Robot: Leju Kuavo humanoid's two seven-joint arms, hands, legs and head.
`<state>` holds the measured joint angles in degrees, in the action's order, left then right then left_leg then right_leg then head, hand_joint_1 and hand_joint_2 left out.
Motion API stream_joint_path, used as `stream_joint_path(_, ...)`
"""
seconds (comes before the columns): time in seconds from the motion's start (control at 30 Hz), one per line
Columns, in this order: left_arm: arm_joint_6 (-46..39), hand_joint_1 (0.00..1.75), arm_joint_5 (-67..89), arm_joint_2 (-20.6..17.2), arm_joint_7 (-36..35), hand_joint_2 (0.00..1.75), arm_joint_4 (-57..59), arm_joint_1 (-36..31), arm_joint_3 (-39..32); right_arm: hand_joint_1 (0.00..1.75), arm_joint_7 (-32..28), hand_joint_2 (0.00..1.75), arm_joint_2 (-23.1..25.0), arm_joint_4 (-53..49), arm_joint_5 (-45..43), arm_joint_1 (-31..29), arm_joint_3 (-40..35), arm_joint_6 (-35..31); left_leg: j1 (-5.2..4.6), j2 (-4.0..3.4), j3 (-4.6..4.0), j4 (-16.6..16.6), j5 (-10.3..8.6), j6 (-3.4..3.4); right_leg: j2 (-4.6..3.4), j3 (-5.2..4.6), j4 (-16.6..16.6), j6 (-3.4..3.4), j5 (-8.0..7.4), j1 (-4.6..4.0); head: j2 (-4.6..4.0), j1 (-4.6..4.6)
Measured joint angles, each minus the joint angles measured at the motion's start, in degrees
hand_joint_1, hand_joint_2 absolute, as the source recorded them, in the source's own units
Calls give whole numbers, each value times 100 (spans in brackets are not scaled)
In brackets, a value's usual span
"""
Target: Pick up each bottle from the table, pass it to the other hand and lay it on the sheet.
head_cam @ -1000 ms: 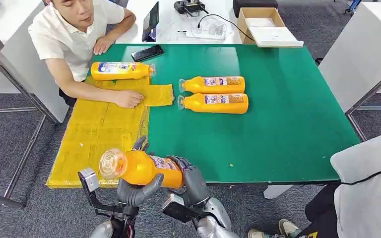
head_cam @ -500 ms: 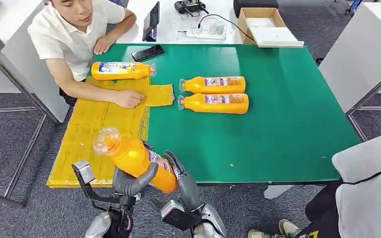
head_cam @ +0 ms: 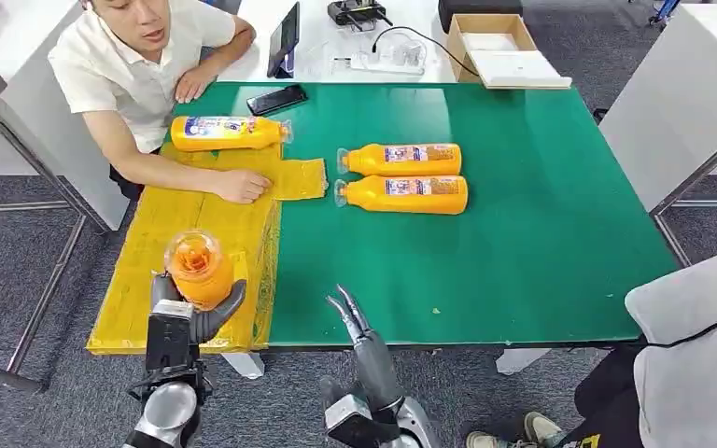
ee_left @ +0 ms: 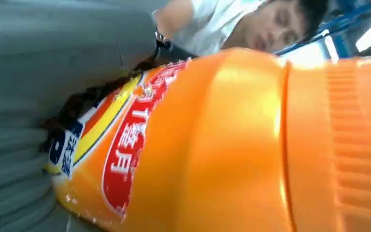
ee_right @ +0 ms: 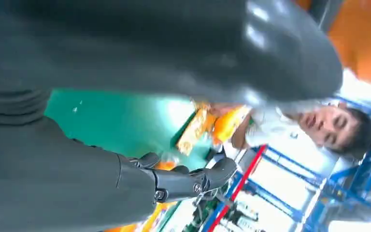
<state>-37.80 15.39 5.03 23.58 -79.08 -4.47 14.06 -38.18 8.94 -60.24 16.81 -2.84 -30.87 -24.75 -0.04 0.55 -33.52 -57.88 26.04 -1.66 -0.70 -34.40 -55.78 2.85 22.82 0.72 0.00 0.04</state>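
Orange bottle point(head_cam: 198, 268) sits grasped in the left hand point(head_cam: 189, 317), fingers wrapped around it, over the near yellow sheet point(head_cam: 173, 233). Right hand point(head_cam: 359, 336) holds nothing, fingers extended.

Four orange bottles point(head_cam: 404, 160), one yellow sheet point(head_cam: 179, 245), one phone point(head_cam: 276, 99).

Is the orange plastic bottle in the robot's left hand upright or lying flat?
Roughly upright: the orange plastic bottle shows its clear cap end-on to the head camera, gripped by the left hand over the yellow sheet.
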Motion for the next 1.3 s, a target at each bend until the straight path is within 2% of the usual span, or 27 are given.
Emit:
stream_joint_path(0.1,-121,175,894,55,31,175,9,12,-291,0,0,0,-29,-15,-184,70,256,-721,-4,5,0,0,0,0,2,1,1,0,0,3,-2,0)
stream_joint_path(0.2,-44,175,988,42,-153,175,-44,82,-367,0,0,0,-66,-232,-562,248,749,-978,-5,5,-1,0,1,-1,2,1,2,0,0,4,-2,0)
stream_joint_path(0.3,12,175,1800,13,-631,175,33,17,-335,0,0,0,-116,-492,-636,373,1239,-956,-5,6,-5,0,0,-1,3,-3,2,1,0,4,0,0)
stream_joint_path(0.4,59,175,2263,2,-851,175,216,-143,-263,0,0,0,-112,-669,-595,431,1477,-919,-5,-2,0,0,0,-1,1,-5,2,2,-2,3,0,0)
stream_joint_path(0.47,297,175,2836,-22,-1247,175,493,-351,-170,0,0,0,-98,-739,-562,455,1563,-810,-5,7,-1,0,-2,0,3,-4,2,2,-2,2,0,0)
stream_joint_path(0.53,655,175,3610,-48,-1760,175,1066,-709,-15,0,0,0,-50,-748,-498,429,1594,-676,-3,10,-2,0,-6,4,6,-1,0,1,-2,1,-2,2)
stream_joint_path(0.7,972,175,4603,-9,-2455,175,2768,-1785,304,0,0,0,105,-726,-358,335,1596,-421,-3,5,10,0,-11,8,5,12,-4,0,-6,2,0,0)
stream_joint_path(0.87,1127,175,4710,61,-2612,175,3911,-2460,430,0,0,0,184,-667,-345,274,1594,-351,-3,3,26,0,-10,8,5,25,-6,0,-6,2,0,0)
stream_joint_path(1.03,1244,175,4673,99,-2629,175,4445,-2741,487,0,0,0,203,-582,-361,271,1594,-322,-3,2,34,0,-9,10,3,28,-14,-1,-5,2,0,-2)
stream_joint_path(1.07,1304,84,4631,105,-2590,175,4496,-2773,496,0,0,0,203,-568,-365,271,1594,-322,-3,3,37,0,-9,10,3,30,-14,-1,-5,2,-2,0)
stream_joint_path(1.1,1454,10,4534,109,-2509,175,4553,-2801,498,0,0,0,203,-547,-380,269,1594,-323,-3,3,38,0,-9,10,3,33,-14,-1,-5,2,0,-2)
stream_joint_path(1.13,1602,0,4452,118,-2447,175,4599,-2819,498,0,0,0,203,-529,-387,266,1594,-322,-3,2,42,0,-8,11,3,35,-16,-1,-5,1,0,0)
stream_joint_path(1.3,2275,0,4106,142,-2205,175,4708,-2859,474,0,0,0,201,-437,-426,245,1594,-309,-3,-4,50,0,-9,12,0,38,-22,-2,-5,1,0,-2)
